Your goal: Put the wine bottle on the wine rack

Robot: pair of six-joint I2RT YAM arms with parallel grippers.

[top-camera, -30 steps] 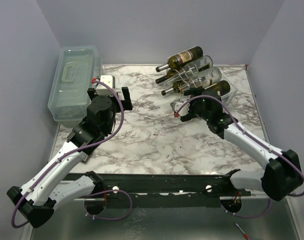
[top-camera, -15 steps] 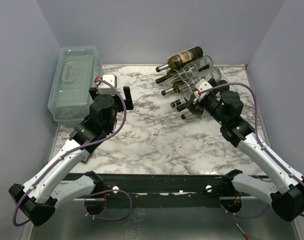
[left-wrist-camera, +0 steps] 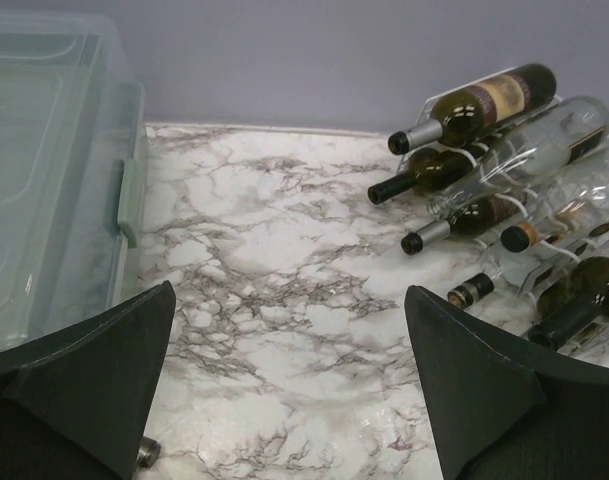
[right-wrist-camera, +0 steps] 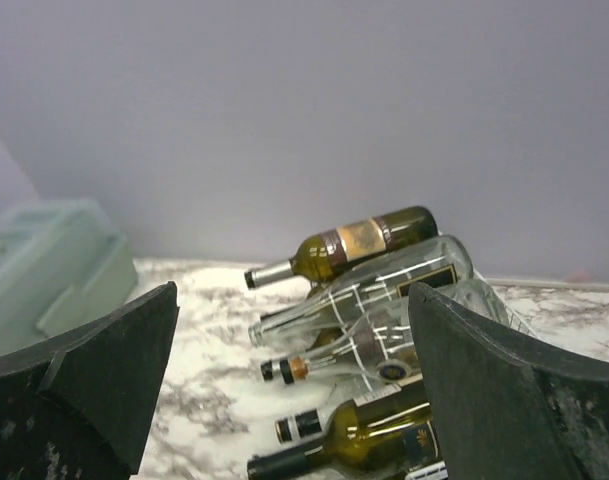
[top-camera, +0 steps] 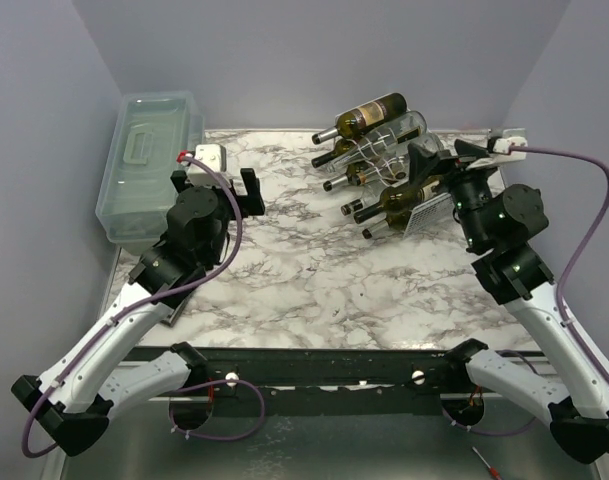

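Marble table (top-camera: pixel 314 270): right gripper (top-camera: pixel 449 156), spread open and empty, hovers nearest the wine rack (top-camera: pixel 425 213), whose front wine bottle (top-camera: pixel 402 199) lies just below and ahead, neck pointing to its left.

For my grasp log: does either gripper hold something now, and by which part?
Nothing is held. The left gripper and the right gripper are both open, with nothing between the jaws.

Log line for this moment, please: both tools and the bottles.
left tool: open, empty, near bin | right tool: open, empty, at right side of rack | bottles: lying on rack, none held
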